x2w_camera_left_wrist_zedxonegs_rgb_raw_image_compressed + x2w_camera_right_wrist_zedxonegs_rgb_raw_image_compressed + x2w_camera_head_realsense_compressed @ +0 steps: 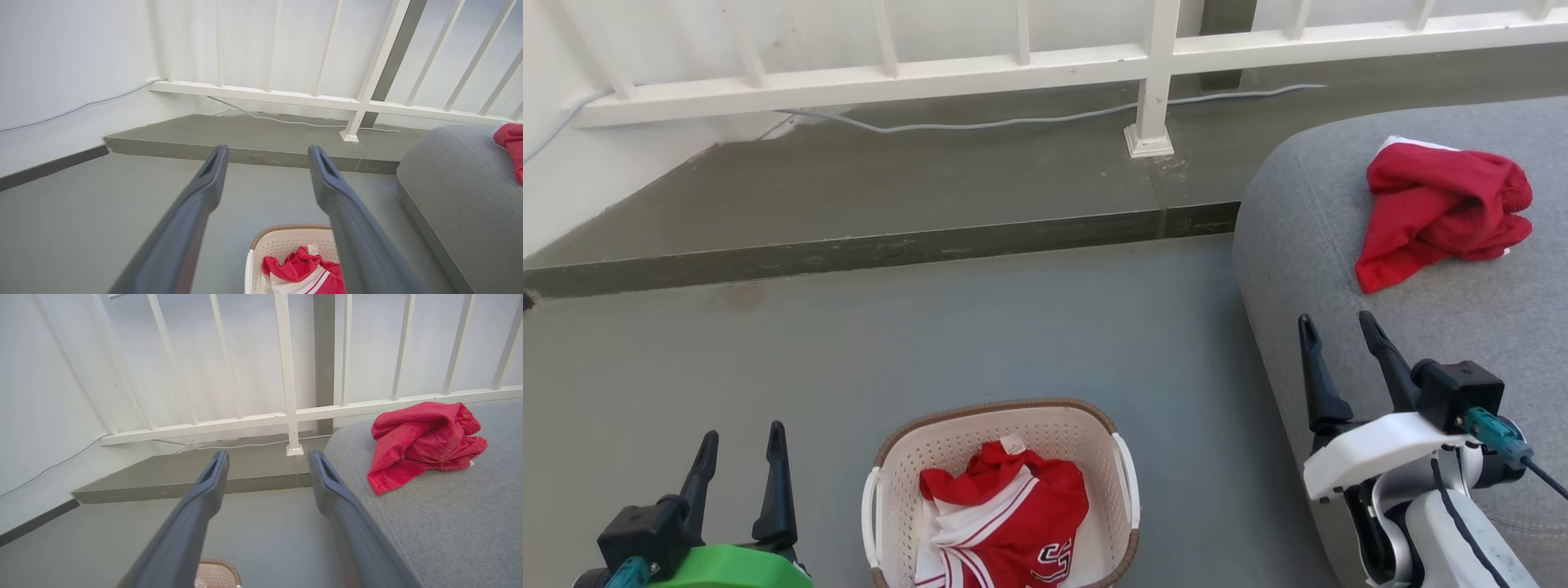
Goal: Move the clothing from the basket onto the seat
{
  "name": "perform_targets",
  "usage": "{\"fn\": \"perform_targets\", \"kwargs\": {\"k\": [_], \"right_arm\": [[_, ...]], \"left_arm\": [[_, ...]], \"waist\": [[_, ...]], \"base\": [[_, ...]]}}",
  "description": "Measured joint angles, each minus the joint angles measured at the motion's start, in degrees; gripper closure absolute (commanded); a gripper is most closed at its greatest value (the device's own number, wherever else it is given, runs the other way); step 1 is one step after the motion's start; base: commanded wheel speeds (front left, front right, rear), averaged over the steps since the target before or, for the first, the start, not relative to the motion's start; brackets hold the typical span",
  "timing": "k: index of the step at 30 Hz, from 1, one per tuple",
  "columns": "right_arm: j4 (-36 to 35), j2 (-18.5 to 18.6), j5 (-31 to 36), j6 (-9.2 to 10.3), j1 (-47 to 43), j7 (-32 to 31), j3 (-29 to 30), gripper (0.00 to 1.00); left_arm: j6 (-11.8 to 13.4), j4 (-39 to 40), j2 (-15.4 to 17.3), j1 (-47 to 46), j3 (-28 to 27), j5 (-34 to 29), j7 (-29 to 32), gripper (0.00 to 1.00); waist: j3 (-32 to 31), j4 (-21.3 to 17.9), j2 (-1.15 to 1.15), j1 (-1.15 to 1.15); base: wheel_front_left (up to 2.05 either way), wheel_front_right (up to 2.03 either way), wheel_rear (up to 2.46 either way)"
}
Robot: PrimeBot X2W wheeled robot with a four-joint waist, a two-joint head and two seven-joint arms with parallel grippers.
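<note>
The basket [992, 405] sits on the grey floor [1013, 327], near the left edge of the seat [1339, 269] but not touching it. Inside the basket lies the red jersey [1021, 523] with white stripes, bunched up and reaching close to the far wall of the basket. The plain red garment [1437, 212] lies crumpled on the seat, close to its far edge and near its rounded far-left corner. The head view shows most of the basket from above, with dark letters on the jersey and a small white tag at its top. The left wrist view shows the far end of the basket with the top of the jersey, and a bit of the plain red garment at the right side. The right wrist view shows the folds of the plain red garment up close and one brown-rimmed corner of the basket at the bottom. The left gripper [743, 433] hangs over the floor to the left of the basket, its fingers spread apart with nothing between them. The right gripper [1337, 320] hangs over the left edge of the seat, nearer than the plain red garment, and its fingers are spread apart and hold nothing too. Behind it all a white railing [1152, 57] stands on a low step [890, 245], with a pale cable [1013, 122] along it.
</note>
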State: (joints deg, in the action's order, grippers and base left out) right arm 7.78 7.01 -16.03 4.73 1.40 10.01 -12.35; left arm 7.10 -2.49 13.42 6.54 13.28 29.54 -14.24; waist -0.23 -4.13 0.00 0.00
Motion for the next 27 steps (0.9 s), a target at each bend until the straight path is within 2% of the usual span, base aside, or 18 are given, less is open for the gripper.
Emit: {"fn": "perform_targets", "kwargs": {"k": [16,27], "right_arm": [[-4.90,0.36,0.00,0.52,-0.42,-0.83,1.09,0.00],[-7.72,0.76,0.01,0.92,5.81,-1.01,2.99,0.00]], "left_arm": [[0.00,3.08,0.08,-0.26,-0.09,-2.09,1.78,0.00],[-0.02,2.74,0.29,-7.91,2.20,-3.13,5.36,0.00]], "waist": [[5.14,-0.30,0.00,0.00],[12.85,-0.68,0.00,0.00]], "base": [[0.00,0.00,0.00],[0.00,0.00,0.00]]}}
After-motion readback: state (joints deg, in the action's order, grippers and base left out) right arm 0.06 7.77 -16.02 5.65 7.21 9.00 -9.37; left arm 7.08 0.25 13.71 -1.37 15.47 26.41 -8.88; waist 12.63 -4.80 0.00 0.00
